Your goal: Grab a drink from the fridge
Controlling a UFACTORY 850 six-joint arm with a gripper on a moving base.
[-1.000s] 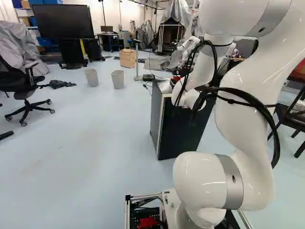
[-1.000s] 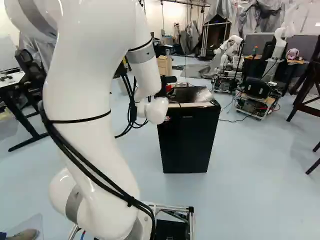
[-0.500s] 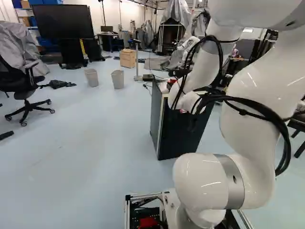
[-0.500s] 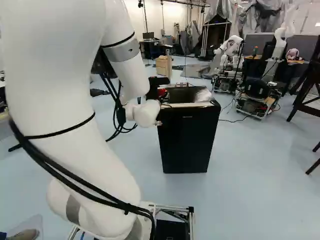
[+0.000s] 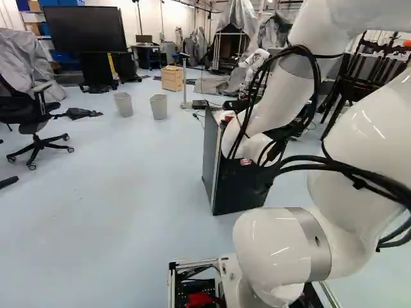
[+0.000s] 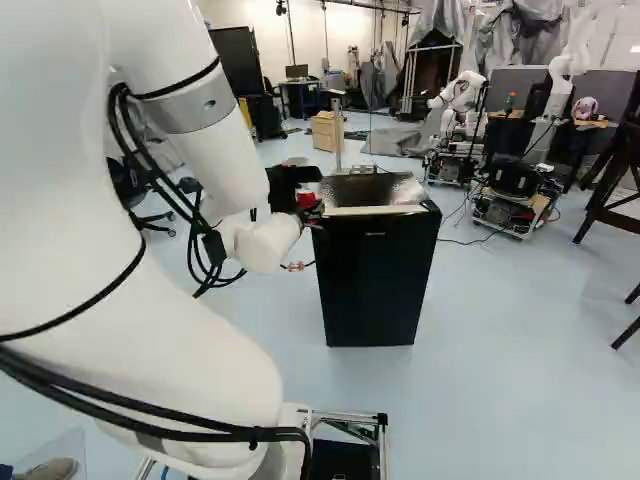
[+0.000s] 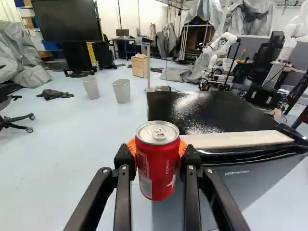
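Pale floor [image 5: 115, 212] beneath fridge [image 6: 372, 285] and bins [image 5: 158, 108]

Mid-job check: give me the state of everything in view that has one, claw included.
Claw: shut on the can, one orange pad each side.
Red can: upright, gripped, tab down flat.
Black fridge: standing upright, door shut.
Large screen: dark.
Two bins: upright on the floor.

Robotics lab: other robot arms [image 6: 460, 100], wheeled robot base [image 6: 513, 205], large screen [image 5: 84, 29], draped equipment [image 5: 239, 18].
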